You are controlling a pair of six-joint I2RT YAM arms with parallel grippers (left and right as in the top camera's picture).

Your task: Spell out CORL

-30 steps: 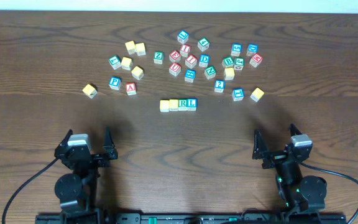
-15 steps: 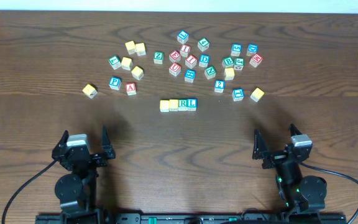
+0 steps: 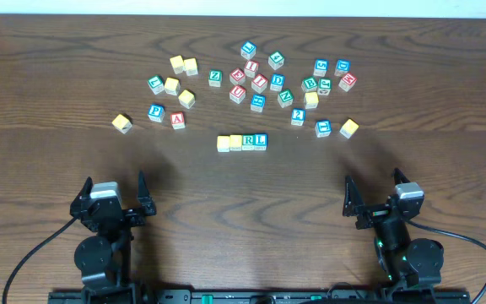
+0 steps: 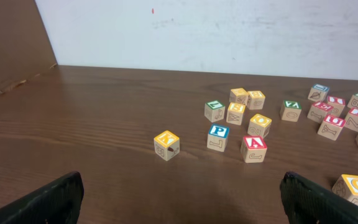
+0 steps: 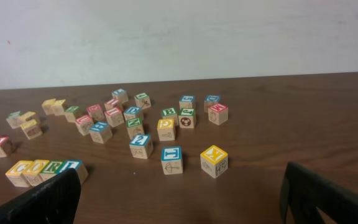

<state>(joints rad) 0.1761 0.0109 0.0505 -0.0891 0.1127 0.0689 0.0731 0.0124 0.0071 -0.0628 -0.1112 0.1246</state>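
Left gripper (image 3: 115, 180) is wide open and empty, jaws spread far apart, touching no block. It is raised at the near-left edge of the desk (image 3: 49, 84). Right gripper (image 3: 372, 179) is the same: wide open, holds nothing, near-right edge.

CORL row (image 3: 242, 142) lies mid-desk, four blocks touching side by side. The two on the left are yellow-topped, then R and L. All four letters read C, O, R, L in the right wrist view. The row is between the two grippers sideways, well ahead of both and well apart from either.

In the right wrist view the row shows low left, just above the left finger (image 5: 42, 199). In the left wrist view only the C block (image 4: 355, 186) shows clearly, at the right edge, beside the right finger (image 4: 328, 202).

Loose blocks (image 3: 260, 83) scatter behind the row, farther from the grippers. One yellow block (image 3: 122, 123) sits alone out left, another yellow one (image 3: 349, 127) out right.
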